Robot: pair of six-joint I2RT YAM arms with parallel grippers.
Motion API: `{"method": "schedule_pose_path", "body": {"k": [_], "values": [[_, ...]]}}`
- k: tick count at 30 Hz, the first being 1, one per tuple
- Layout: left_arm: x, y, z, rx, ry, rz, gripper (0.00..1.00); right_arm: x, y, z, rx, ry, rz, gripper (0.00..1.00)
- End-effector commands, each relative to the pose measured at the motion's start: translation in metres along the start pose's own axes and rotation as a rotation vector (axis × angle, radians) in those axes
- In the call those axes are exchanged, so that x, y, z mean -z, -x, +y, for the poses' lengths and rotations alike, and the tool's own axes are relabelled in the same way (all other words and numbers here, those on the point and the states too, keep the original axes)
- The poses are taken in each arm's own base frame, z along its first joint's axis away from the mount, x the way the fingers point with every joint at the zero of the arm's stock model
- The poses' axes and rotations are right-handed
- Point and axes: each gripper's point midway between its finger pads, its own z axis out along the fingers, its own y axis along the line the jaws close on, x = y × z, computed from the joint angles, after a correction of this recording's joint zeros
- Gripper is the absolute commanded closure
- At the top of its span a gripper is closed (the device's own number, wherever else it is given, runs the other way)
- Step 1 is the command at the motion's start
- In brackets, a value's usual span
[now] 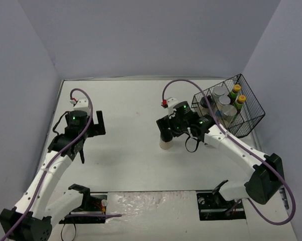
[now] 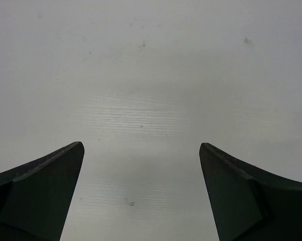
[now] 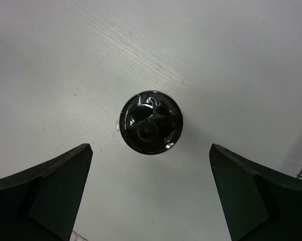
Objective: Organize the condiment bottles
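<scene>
A black-lidded beige jar (image 1: 165, 145) stands alone on the white table, mid-right. In the right wrist view its black lid (image 3: 151, 122) shows from straight above. My right gripper (image 1: 166, 134) hovers over it, open (image 3: 150, 145), with one finger on each side and not touching the lid. The other condiment bottles stand in the black wire basket (image 1: 251, 120) at the back right: silver-lidded shakers (image 1: 224, 101), two yellow-capped dark bottles (image 1: 237, 88) and a dark-lidded jar (image 1: 206, 103). My left gripper (image 1: 98, 125) is open and empty (image 2: 142, 144) over bare table.
The basket stands against the right wall, just behind my right forearm. Grey walls close the table on the left, back and right. A purple cable loops over each arm. Arm bases and clamps sit at the near edge.
</scene>
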Motion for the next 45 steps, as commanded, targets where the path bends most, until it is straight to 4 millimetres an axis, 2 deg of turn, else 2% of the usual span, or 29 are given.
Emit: {"method": "schedule_pose_path", "body": {"k": [1,7,11,17,24,26,32,38,41,45], "values": [[0.006,-0.002,0.020,-0.062,0.068,-0.033,0.03,-0.013,0.027,0.007,0.017,-0.021,-0.052,0.00],[-0.008,-0.019,0.022,-0.066,0.072,-0.026,0.03,-0.035,0.016,0.006,-0.007,-0.049,0.011,0.00],[-0.011,-0.020,0.023,-0.079,0.077,-0.029,0.03,-0.042,0.009,0.002,-0.028,-0.078,0.036,0.01],[-0.013,-0.019,0.025,-0.089,0.087,-0.035,0.03,-0.048,0.005,0.006,-0.032,-0.074,0.053,0.05],[-0.012,-0.018,0.026,-0.090,0.092,-0.041,0.03,-0.054,-0.002,-0.001,-0.044,-0.123,0.070,0.16],[-0.011,-0.017,0.025,-0.091,0.088,-0.044,0.03,-0.054,-0.001,-0.004,-0.047,-0.137,0.070,0.22],[-0.010,-0.016,0.026,-0.092,0.089,-0.053,0.03,-0.048,0.005,-0.007,-0.063,-0.159,0.044,0.53],[-0.009,-0.015,0.025,-0.092,0.085,-0.057,0.03,-0.023,0.034,-0.012,-0.123,-0.199,-0.058,1.00],[-0.008,-0.014,0.026,-0.092,0.084,-0.063,0.03,-0.002,0.056,-0.024,-0.182,-0.261,-0.132,1.00],[-0.007,-0.013,0.025,-0.091,0.080,-0.068,0.03,0.036,0.086,-0.060,-0.353,-0.403,-0.257,1.00]]}}
